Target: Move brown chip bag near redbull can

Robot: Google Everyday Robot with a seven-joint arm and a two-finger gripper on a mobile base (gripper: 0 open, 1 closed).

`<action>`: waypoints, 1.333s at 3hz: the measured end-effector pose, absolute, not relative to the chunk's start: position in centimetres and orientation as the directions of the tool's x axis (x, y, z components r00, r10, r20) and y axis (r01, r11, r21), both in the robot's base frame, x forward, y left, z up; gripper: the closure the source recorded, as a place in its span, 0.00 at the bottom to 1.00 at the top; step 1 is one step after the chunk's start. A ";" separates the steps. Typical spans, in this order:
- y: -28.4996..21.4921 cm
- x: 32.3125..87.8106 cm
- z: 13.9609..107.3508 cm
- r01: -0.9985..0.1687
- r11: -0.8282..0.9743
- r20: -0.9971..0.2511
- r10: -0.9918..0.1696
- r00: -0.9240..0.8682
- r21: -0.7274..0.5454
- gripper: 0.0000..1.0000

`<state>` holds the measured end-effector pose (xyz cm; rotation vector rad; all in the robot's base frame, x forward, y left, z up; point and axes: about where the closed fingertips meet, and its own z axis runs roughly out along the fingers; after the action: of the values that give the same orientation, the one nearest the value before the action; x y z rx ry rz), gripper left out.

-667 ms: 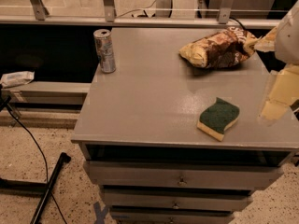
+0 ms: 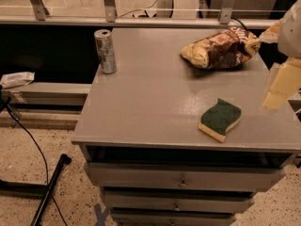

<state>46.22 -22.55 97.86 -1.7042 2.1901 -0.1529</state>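
The brown chip bag [image 2: 220,49] lies crumpled on its side at the back right of the grey cabinet top [image 2: 150,102]. The redbull can [image 2: 105,51] stands upright at the back left corner, far from the bag. My gripper [image 2: 268,69] is at the right edge of the view, just right of the bag. Its pale fingers are spread apart: one fingertip [image 2: 269,34] is by the bag's right end, and the other finger [image 2: 281,86] hangs lower, over the top's right edge. It holds nothing.
A green-and-yellow sponge [image 2: 220,119] lies at the front right of the top. Drawers are below the top. A metal rail [image 2: 141,20] runs behind it. Cables and a black stand [image 2: 47,187] are on the floor at the left.
The gripper has shifted slightly. The bag, can and sponge have not moved.
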 end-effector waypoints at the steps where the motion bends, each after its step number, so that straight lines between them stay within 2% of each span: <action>1: -24.5 53.1 98.2 -0.876 0.240 -0.195 -0.966 -0.171 -0.418 0.00; 2: -25.9 62.0 98.1 -0.830 0.201 -0.153 -0.978 -0.140 -0.520 0.00; 4: -25.8 70.0 94.8 -0.830 0.173 -0.140 -0.983 -0.116 -0.530 0.02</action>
<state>70.02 -25.82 94.78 -1.7070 2.0000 -0.4475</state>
